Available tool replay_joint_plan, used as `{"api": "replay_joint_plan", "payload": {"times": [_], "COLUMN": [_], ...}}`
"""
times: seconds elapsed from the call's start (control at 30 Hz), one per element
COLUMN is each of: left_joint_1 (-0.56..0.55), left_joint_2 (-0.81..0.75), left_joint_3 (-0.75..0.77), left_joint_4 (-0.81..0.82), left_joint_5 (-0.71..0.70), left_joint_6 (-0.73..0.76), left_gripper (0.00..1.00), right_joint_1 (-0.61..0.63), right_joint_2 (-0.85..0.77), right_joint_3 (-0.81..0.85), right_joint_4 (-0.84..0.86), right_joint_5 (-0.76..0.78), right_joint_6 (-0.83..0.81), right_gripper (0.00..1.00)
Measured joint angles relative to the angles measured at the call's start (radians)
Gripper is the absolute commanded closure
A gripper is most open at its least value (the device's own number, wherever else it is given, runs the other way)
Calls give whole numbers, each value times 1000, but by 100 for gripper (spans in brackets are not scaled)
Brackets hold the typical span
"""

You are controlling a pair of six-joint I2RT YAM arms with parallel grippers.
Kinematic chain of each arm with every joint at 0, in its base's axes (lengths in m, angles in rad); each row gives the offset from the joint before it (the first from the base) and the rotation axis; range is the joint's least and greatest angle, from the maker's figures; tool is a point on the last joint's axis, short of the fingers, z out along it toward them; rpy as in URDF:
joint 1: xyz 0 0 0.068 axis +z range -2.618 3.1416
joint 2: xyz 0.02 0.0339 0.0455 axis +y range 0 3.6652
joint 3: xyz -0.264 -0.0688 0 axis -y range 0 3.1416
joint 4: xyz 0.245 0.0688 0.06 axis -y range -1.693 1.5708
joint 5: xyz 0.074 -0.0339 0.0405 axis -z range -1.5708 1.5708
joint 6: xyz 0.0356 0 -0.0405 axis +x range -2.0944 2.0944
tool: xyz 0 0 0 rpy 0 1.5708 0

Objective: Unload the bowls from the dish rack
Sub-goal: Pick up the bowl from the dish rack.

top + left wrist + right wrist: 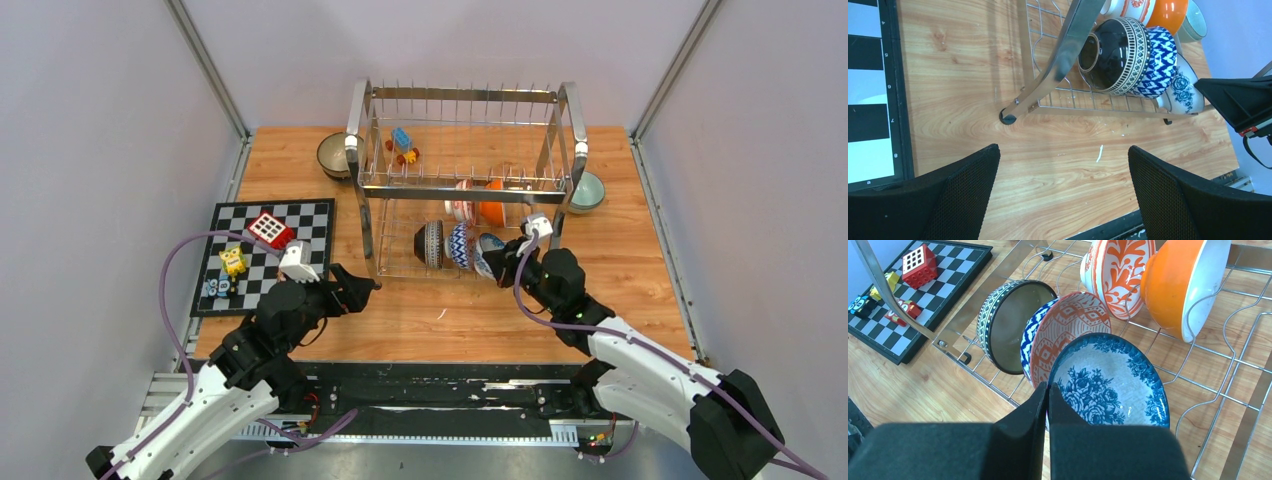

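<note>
You have a chequered board lying flat on the left of the wooden table. On it you see a red block with white squares at the far end, a yellow toy nearer, and a small bluish piece, perhaps another toy, by the near edge. A white fleck lies on bare wood.

The left end effector gapes near bowls in the dish rack.

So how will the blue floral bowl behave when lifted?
Blue floral bowl looks glazed ceramic: probably rigid, slippery, chip-prone. Pinched at the rim by the right tool, it may swing. Standing on edge in the dish rack, it could roll.
</note>
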Motion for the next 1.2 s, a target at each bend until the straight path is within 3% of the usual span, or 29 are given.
{"api": "replay_joint_plan", "payload": {"times": [0.67,0.93,1.2], "left_joint_1": [0,0,0], "left_joint_2": [0,-2,-8], "left_joint_3": [-8,-8,-8], "left_joint_4": [-1,-1,-2], "left_joint_5": [6,11,11], "left_joint_6": [-3,-3,-3], "left_gripper": [0,0,0], "right_joint_1": [0,0,0], "right_joint_2": [34,97,76], "right_joint_3": [38,84,85], "right_joint_4": [-136,-148,-171], "right_joint_5": [-34,-51,-32], "right_joint_6": [-20,-31,-34], "right_gripper": [76,97,97]}}
